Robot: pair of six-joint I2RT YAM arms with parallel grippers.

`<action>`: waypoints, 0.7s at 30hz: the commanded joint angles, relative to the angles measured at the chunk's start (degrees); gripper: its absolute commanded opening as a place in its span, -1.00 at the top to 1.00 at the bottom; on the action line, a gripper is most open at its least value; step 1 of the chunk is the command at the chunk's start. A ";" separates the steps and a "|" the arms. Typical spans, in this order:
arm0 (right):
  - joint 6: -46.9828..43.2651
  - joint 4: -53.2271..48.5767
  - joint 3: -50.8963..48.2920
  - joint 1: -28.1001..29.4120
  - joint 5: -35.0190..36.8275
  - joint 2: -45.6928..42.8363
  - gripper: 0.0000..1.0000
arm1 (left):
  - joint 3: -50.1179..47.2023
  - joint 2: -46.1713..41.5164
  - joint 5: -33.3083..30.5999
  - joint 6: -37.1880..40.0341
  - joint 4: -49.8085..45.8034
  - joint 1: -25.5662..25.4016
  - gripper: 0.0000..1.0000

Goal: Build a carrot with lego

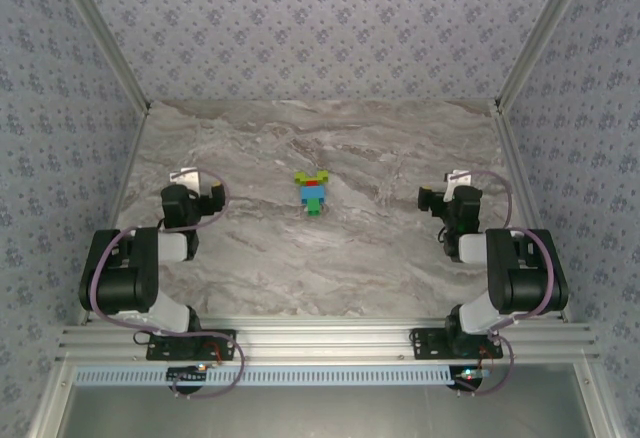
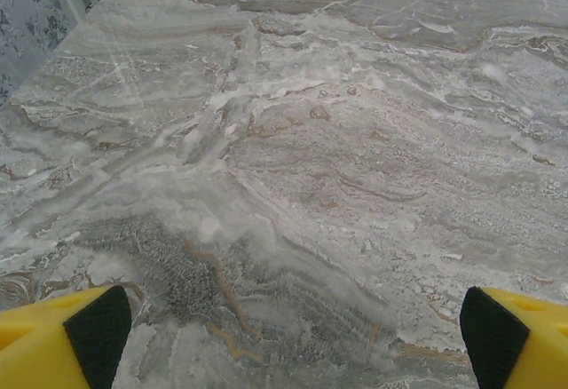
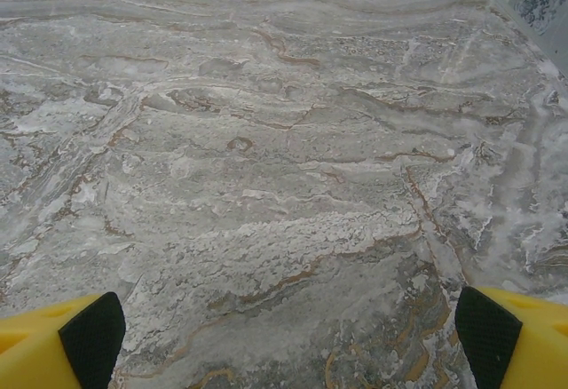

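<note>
Top external view: the carrot (image 1: 313, 194) lies on the table (image 1: 400, 258) near its middle, a small stack of toy bricks with two lime-green pieces at the far end, red and light blue behind them, and a darker green tip pointing toward the arm bases. It sits alone, between the two arms and well apart from both. The left gripper (image 1: 192, 184) hangs over the left side of the table, and the right gripper (image 1: 452, 190) hangs over the right side, both roughly level with the carrot. In the left wrist view the left gripper (image 2: 295, 331) has its yellow fingers (image 2: 40, 340) with black pads spread to the two bottom corners, with bare marbled surface between them, so it is wide apart and holds nothing. The right wrist view shows the right gripper (image 3: 288, 336) the same way, fingers (image 3: 532, 340) spread wide over bare tabletop, empty. Patterned walls (image 1: 300, 18) enclose the table on three sides.
</note>
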 commanded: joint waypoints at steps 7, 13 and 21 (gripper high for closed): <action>0.27 12.81 -6.13 -0.85 1.14 -0.62 -1.00 | -4.64 -0.41 2.29 -1.14 9.60 0.56 -0.95; -0.61 1.45 0.60 -0.25 0.80 0.27 -1.00 | 1.05 0.24 5.12 -0.12 -0.37 0.90 -0.95; -1.01 1.37 0.84 -0.28 -0.44 0.47 -1.00 | 1.10 0.32 4.94 -0.26 -0.27 0.91 -0.95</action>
